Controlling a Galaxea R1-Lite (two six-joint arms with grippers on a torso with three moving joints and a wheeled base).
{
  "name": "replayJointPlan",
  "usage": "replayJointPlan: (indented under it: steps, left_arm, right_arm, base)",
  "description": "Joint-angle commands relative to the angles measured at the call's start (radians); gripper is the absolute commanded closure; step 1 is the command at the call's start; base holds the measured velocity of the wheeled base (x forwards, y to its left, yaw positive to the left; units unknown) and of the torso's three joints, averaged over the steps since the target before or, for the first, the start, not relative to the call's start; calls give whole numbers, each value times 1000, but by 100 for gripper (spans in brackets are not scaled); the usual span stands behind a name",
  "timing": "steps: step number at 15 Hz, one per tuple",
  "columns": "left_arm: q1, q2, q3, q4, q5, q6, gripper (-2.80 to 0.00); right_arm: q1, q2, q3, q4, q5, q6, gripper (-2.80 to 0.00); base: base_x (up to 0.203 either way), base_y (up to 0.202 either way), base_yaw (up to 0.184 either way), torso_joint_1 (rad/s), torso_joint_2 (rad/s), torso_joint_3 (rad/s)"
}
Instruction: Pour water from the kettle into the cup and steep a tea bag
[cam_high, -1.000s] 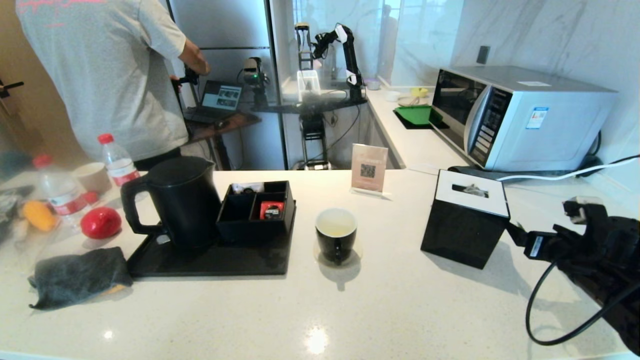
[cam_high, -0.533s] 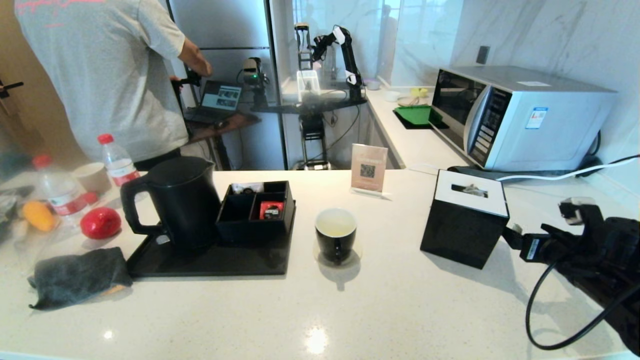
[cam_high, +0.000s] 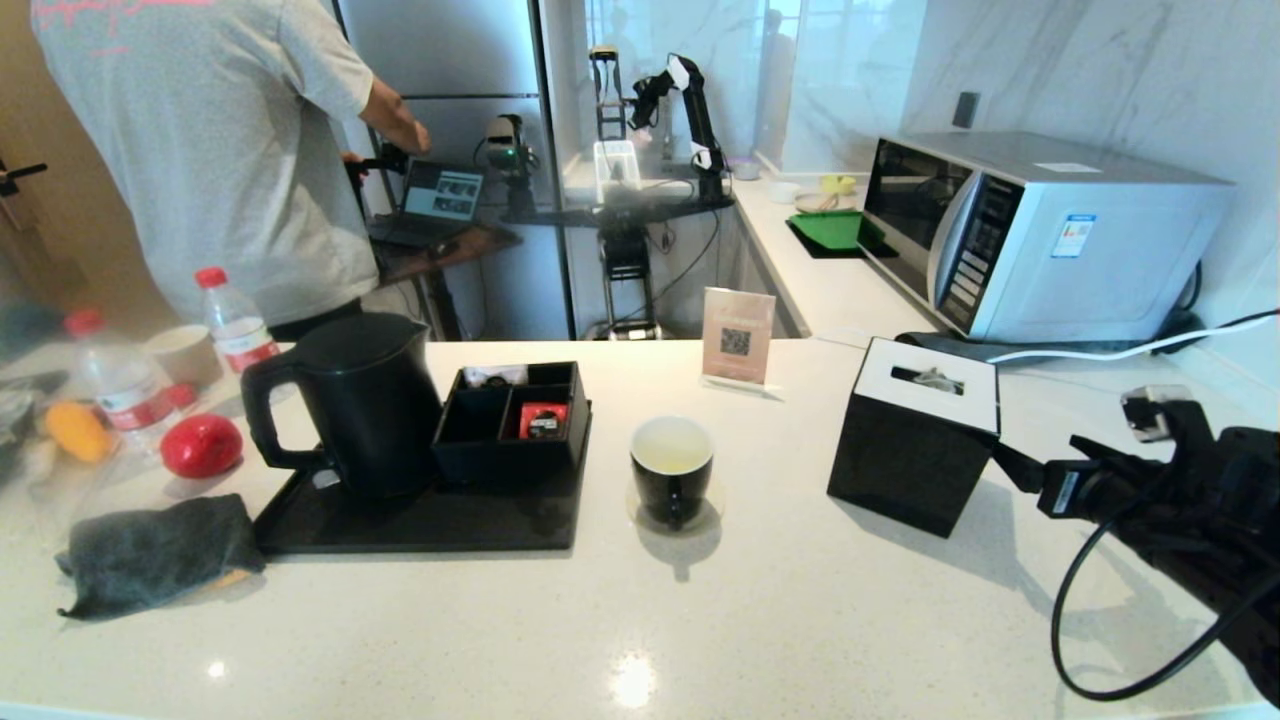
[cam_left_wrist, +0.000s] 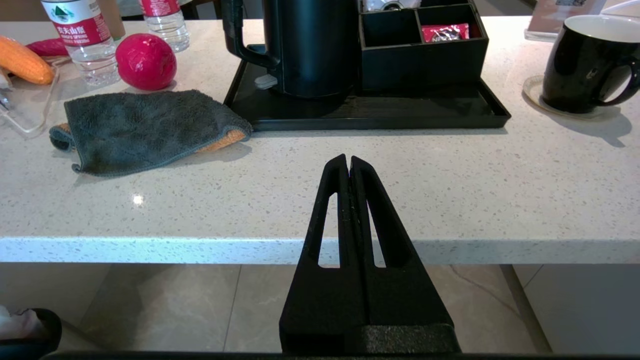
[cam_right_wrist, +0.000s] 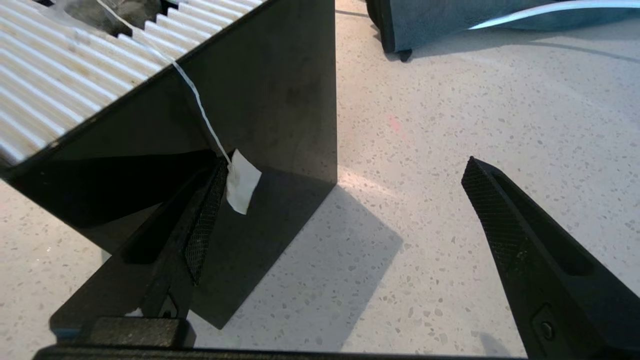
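The right gripper (cam_high: 1010, 468) reaches in from the right side of the counter with its two fingers spread wide and nothing between them. One finger (cam_right_wrist: 202, 225) presses against the side of a black tissue box (cam_high: 915, 435), which sits turned at an angle, probably nudged by that contact. The tea bag (cam_right_wrist: 107, 9), a greyish pouch, lies in the slot of the box's ribbed white top; its thin string (cam_right_wrist: 197, 107) trails over the edge, and the small white paper tag (cam_right_wrist: 242, 181) hangs against the box's smooth dark side, just beside that finger (likely the thing the gripper is after).

The left gripper (cam_left_wrist: 348, 165) is parked at the near edge of the counter, its tapered black fingers pressed together and empty.

The cup (cam_high: 672, 468), round, glossy black outside and white inside, stands on a clear coaster mid-counter; it appears to hold pale liquid already. To its left, the matte black kettle (cam_high: 350, 405), jug-shaped with a big loop handle, stands upright on a flat black tray (cam_high: 420, 525), handle pointing left, next to a compartmented black organiser (cam_high: 515, 420) holding a red packet.

The speckled white stone counter (cam_high: 640, 620) also carries a folded grey cloth (cam_high: 160, 550) at the near left.
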Motion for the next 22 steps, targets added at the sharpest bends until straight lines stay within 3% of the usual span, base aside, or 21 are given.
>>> replayJointPlan:
  steps: [1, 10, 11, 18, 20, 22]
  left_arm:
    - [0, 0, 0, 0, 1, 0, 0]
    - [0, 0, 0, 0, 1, 0, 0]
    - [0, 0, 0, 0, 1, 0, 0]
    - [0, 0, 0, 0, 1, 0, 0]
    - [0, 0, 0, 0, 1, 0, 0]
    - [0, 0, 0, 0, 1, 0, 0]
  right_arm:
    - [-1, -17, -1, -44, 0, 1, -280]
    - [-64, -160, -11, -35, 0, 46, -280]
    - [-65, -172, -12, -32, 0, 46, 0]
    - [-63, -225, -33, -19, 15, 47, 0]
    - [-62, -283, -59, 54, 46, 46, 0]
    - [-55, -363, -121, 218, 55, 45, 0]
  base:
    - [0, 0, 0, 0, 0, 0]
    - [0, 0, 0, 0, 0, 0]
    - [0, 0, 0, 0, 0, 0]
    - [0, 0, 0, 0, 0, 0]
    - [0, 0, 0, 0, 0, 0]
    - [0, 0, 0, 0, 0, 0]
